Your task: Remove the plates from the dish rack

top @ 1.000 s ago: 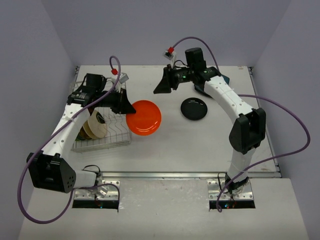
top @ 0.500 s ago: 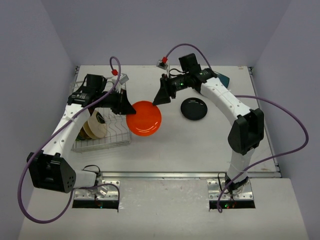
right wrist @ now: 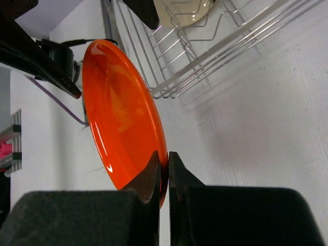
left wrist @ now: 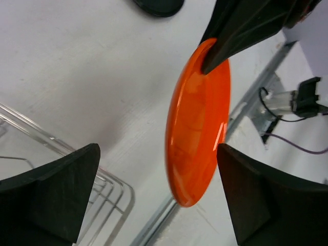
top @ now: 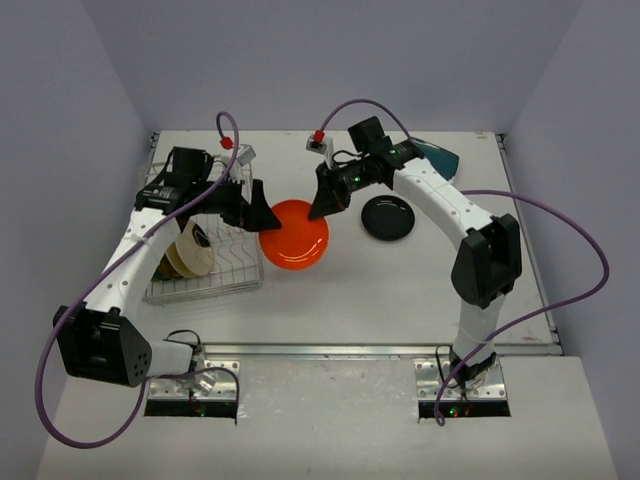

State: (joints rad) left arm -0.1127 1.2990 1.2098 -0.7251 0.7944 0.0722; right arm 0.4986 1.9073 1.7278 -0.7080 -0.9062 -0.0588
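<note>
- Far left, the rectangular silver wire dish rack [top: 205, 270] sits on the white table [top: 400, 290], with cream dishes [top: 188, 250] standing on edge at its left end, waiting to be unloaded.
- Just right of the rack, the left gripper [top: 264, 212] is spread wide. Its fingers flank the near end of the plate without touching it.
- Centre stage is the glossy round orange plate [top: 295, 233], clear of the rack and tilted on edge above the table.
- The right gripper [top: 325, 205] is pinched tight on the plate's thin rim, so it alone carries the load.
- This looks like a hand-over. Done well, the left arm backs straight out towards the rack, because any sideways drift would clip the plate.
- A rim pinch lets a plate swing, so the right arm wants a slow carry, then tips it flat before letting go.
- Further right, a round black plate [top: 388, 217] lies flat, the likely spot to land on or beside, and one to avoid knocking.
- Far right, behind the arm, there is a dark teal object [top: 442, 160]. I cannot tell what it is.
</note>
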